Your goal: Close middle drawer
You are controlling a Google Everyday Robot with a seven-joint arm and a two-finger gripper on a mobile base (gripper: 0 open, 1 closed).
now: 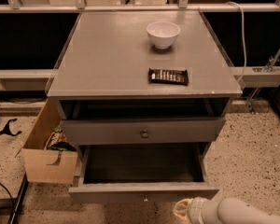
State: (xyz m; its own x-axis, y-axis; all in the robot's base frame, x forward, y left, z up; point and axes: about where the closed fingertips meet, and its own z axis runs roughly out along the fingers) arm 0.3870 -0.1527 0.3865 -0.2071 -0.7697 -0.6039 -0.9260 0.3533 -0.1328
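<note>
Single-arm rig, one view from above & in front. Middle drawer: pulled well out of the desk, dark interior exposed, shallow grey front toward the camera w/ small ctr knob. Top drawer above it: out only slightly, w/ larger knob. Hand: at bottom edge of view, just in front of the middle drawer's front & right of its knob, on a white arm entering from lower right. Open or closed: cannot tell; touching the front or not: cannot tell. Key relation: the front's long axis runs L–R across the view, and the desk body lies beyond it from the hand, so closing likely calls for a straight push away from the camera, perpendicular to that axis. A push from here would land off-ctr to the right, w/ some risk of skew. On desk top: white bowl, dark wrapped bar. Cardboard box at desk's left, outside the push path.
</note>
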